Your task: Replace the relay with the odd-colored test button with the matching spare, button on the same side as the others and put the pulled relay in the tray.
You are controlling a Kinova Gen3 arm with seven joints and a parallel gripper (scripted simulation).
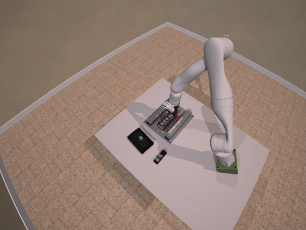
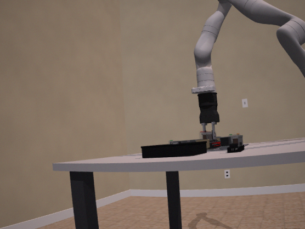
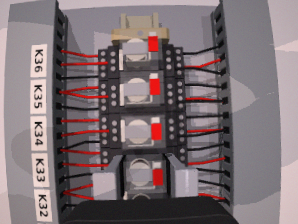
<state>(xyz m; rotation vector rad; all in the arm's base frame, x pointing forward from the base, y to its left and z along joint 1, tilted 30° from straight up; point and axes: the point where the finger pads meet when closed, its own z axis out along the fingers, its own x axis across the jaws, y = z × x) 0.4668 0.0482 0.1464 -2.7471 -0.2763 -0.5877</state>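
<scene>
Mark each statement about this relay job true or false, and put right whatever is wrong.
1. The rectangular black tray holds a relay with a green button. True.
2. The small black spare holder carries two red-buttoned relays. False: one button is green, the other orange.
3. The jaws are open and empty. False: the gripper is shut on a red-buttoned relay.
4. In the wrist view, the visible red buttons are all on the same side. True.
5. The gripper is over the tray. False: it is at the relay row.
</scene>
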